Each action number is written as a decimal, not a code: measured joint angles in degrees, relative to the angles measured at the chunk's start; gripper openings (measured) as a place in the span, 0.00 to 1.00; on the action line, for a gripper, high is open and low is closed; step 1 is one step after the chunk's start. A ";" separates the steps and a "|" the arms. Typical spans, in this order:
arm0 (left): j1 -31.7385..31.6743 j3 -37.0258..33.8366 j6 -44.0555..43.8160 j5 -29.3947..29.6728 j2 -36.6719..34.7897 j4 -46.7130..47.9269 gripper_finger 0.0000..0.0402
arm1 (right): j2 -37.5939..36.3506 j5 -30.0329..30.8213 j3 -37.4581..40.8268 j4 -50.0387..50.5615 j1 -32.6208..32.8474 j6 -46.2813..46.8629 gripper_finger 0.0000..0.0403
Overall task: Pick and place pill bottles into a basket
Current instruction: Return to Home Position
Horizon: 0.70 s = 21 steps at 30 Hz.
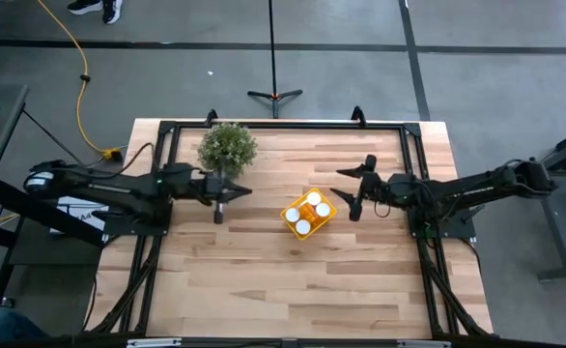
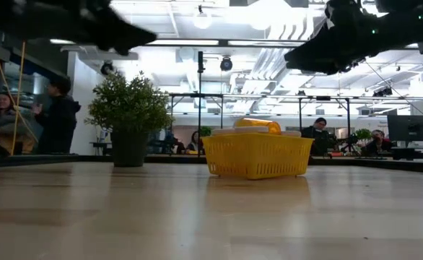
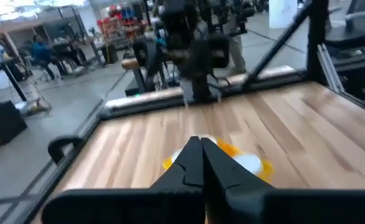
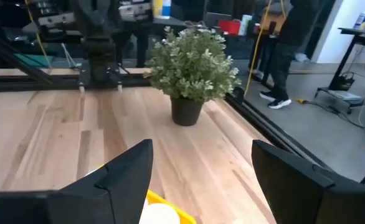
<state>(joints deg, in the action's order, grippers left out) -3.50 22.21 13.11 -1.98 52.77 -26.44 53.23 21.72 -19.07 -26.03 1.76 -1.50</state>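
The pill bottles (image 1: 314,198) should handle as light, stiff little plastic cylinders. I judge them smooth enough on the body to slip from a loose pinch, and quick to tip or roll if nudged. The surest hold would be across the round body just under the cap, one finger each side, with the cap's wider edge acting as a stop. They are already in the yellow basket (image 1: 287,210), which sits on the wooden table (image 1: 264,280) between the two grippers, close ahead of the right gripper (image 1: 349,193) and a little farther ahead of the left gripper (image 1: 242,191). The right gripper's fingers are spread wide and hold nothing. The left gripper's fingers are pressed together, also with nothing between them. Both hang above the tabletop. From above, four round white caps show packed inside the basket. At table height what looks like an orange-tinted body lies across the top, above the rim, and whether more bottles sit underneath cannot be told. The basket itself is a low-walled, latticed bin set at an angle to the table edges. It is probably light enough to skid if a finger catches its wall. A potted plant (image 1: 227,147) stands just beside the left gripper, across the table from the right one.
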 joint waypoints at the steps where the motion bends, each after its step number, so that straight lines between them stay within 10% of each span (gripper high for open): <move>1: 0.42 -1.28 -0.10 0.43 -2.01 1.21 0.06 | -0.18 0.01 0.01 0.04 0.00 -0.10 0.65; 11: 8.88 -16.88 -1.91 11.65 -21.72 -0.37 0.06 | -0.44 -3.73 0.15 4.33 0.08 -4.56 0.57; 21: 12.18 -19.16 -1.36 16.53 -38.71 13.07 0.06 | -11.19 -10.00 9.50 -1.98 0.07 -9.22 0.04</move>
<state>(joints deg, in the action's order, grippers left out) 8.69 3.05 11.75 14.55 14.05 -13.37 42.04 11.71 -9.57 -28.01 1.83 -10.72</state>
